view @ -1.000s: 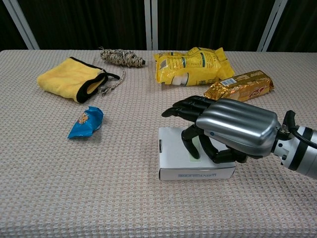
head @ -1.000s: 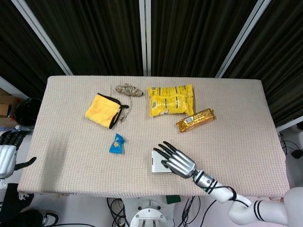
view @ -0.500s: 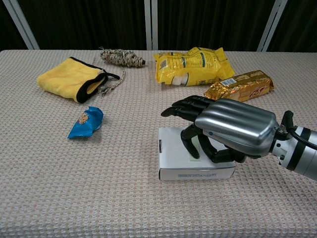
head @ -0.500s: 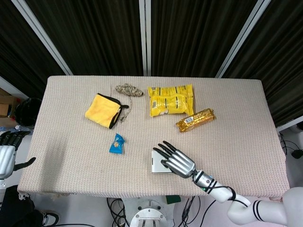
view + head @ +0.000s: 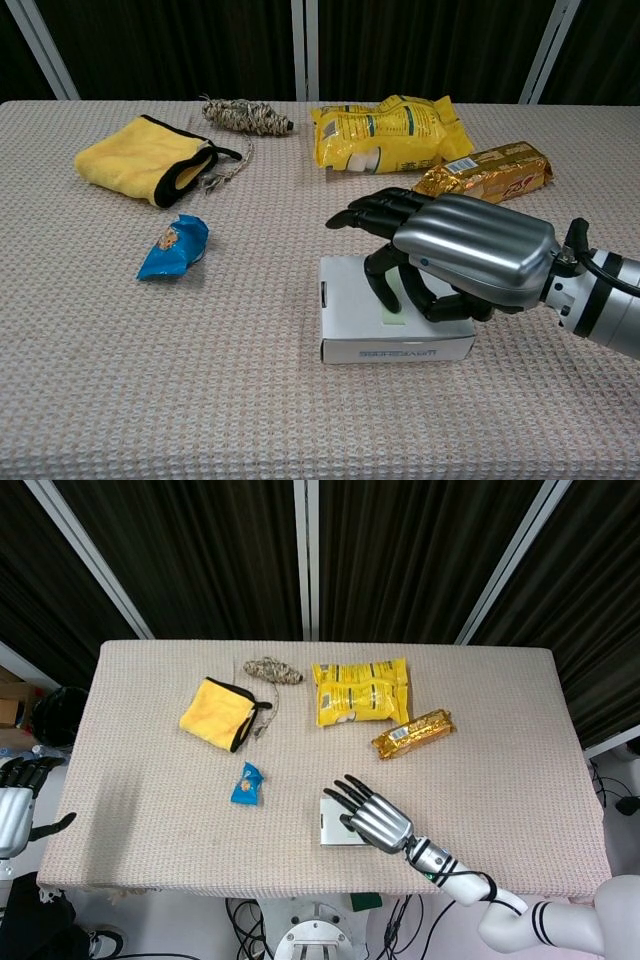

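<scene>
A flat white box (image 5: pixel 329 823) (image 5: pixel 349 299) lies near the table's front edge. My right hand (image 5: pixel 372 818) (image 5: pixel 470 250) hangs over its right half with the fingers spread and pointing left. The thumb reaches down onto the box top, and the hand grips nothing. My left hand (image 5: pixel 14 810) hangs off the table's left side, higher than the tabletop, fingers apart and empty; only the head view shows it.
A blue snack wrapper (image 5: pixel 247 783) (image 5: pixel 175 246) lies left of the box. Further back are a yellow cloth (image 5: pixel 217 713) (image 5: pixel 140 158), a twine bundle (image 5: pixel 272 670) (image 5: pixel 245 115), a yellow snack bag (image 5: pixel 360 691) (image 5: pixel 390 130) and a gold bar packet (image 5: pixel 413 733) (image 5: pixel 485 172).
My right hand has risen very slightly over the white box. The box and the other things have not moved.
</scene>
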You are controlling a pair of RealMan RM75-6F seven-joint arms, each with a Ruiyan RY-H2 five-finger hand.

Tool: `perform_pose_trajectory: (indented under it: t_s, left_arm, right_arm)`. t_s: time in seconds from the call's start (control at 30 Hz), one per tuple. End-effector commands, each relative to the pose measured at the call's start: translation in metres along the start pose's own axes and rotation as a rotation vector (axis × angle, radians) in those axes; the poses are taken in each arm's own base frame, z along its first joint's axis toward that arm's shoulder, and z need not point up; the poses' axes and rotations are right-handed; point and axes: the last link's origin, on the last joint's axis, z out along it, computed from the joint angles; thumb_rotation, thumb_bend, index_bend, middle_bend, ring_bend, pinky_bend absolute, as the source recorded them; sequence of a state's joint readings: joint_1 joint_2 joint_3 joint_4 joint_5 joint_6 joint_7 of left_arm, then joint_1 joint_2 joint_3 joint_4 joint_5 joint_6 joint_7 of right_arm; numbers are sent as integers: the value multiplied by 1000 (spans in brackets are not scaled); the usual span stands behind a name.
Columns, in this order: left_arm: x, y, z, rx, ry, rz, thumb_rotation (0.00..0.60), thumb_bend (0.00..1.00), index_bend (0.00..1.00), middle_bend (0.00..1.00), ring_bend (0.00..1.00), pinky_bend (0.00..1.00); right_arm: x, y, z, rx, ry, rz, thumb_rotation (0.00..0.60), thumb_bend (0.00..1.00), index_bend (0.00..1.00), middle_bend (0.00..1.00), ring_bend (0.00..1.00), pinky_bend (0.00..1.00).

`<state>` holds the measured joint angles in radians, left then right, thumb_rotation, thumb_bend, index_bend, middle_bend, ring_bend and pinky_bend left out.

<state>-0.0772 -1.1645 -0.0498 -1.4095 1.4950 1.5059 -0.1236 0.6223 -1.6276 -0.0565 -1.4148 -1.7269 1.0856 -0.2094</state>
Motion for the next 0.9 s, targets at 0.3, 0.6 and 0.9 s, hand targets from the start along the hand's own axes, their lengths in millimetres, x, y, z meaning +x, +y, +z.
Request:
perform_pose_trajectory:
  t_s: [0.3,0.6,0.9]
  left_arm:
    - [0,-1,-1,3,0,-1,600,64,225,224,202,145]
    - [2,-3,-1,11,4,-2,600,64,225,224,202,145]
    - [3,-3,-1,8,6,-4,600,64,225,224,202,145]
  right_arm:
    - [-1,3,4,-14,-2,-2,600,1000,598,40,0,0]
    - [1,8,10,-30,3,-7,600,1000,597,40,0,0]
    - [5,16,13,-58,23,-23,600,1000,594,39,0,0]
